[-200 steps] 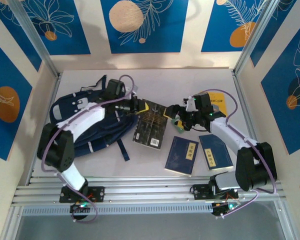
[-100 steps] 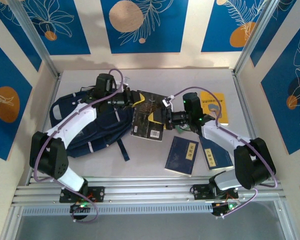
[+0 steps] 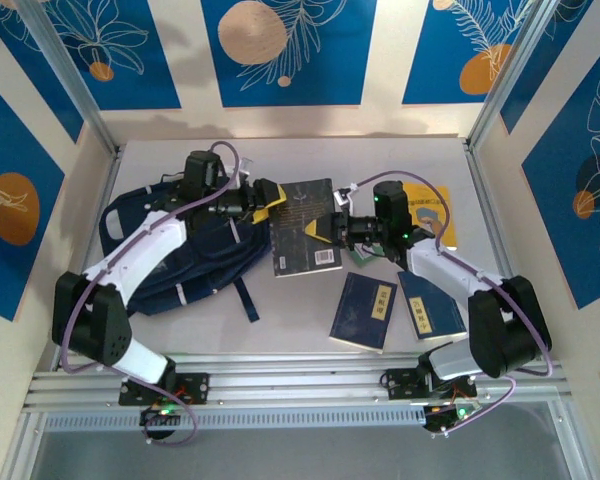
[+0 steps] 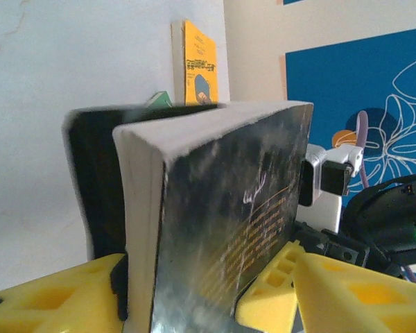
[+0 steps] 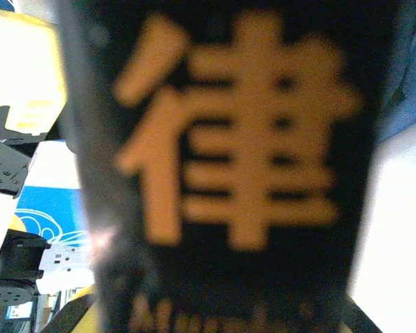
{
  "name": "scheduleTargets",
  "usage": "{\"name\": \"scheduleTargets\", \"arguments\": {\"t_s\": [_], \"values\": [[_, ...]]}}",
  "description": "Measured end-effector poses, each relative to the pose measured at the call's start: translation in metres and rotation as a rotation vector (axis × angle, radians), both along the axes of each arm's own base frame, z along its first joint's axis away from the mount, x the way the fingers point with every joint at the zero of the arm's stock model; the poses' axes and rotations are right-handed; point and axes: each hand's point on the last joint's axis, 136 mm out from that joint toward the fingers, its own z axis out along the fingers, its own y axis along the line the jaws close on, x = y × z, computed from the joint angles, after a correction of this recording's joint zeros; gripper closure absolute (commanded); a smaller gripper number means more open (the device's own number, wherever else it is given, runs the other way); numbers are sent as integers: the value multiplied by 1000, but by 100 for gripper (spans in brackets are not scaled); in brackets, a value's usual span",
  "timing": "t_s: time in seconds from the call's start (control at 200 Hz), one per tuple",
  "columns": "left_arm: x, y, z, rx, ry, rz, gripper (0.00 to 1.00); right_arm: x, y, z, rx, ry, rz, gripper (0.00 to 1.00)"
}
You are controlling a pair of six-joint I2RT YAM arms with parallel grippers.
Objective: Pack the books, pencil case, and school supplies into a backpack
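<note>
The black book [image 3: 305, 228] is sitting at frame centre, between the backpack [image 3: 175, 265] at left and the yellow book [image 3: 435, 215] at right. Bare table [image 3: 310, 160] is showing above it. The left gripper [image 3: 267, 200] is straddling its left edge and the right gripper [image 3: 338, 228] is meeting its right edge. I cannot tell whether either is pressing.

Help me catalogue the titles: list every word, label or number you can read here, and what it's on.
"律": large gold character on the black book, right wrist view.
Gold letters beneath it: too blurred to read.
Gold lettering on its cover, left wrist view: blurred.
Yellow book print: too small.
Pale labels on the two navy books: too small.
</note>
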Motion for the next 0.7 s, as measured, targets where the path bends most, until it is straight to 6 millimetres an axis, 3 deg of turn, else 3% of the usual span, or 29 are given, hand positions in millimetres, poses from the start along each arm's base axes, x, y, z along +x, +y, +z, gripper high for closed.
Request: {"name": "scheduleTargets", "arguments": {"t_s": [0.225,0.42,0.7], "values": [[-8,-5,6,-52,8,-48,31,6,-12,12,32,14,-29,100],[-9,-7,4,-57,12,-67,31,5,-12,22,66,23,-21,100],[-4,-16,-28,-84,96,-71,32,5,-10,32,98,28,-18,100]]}}
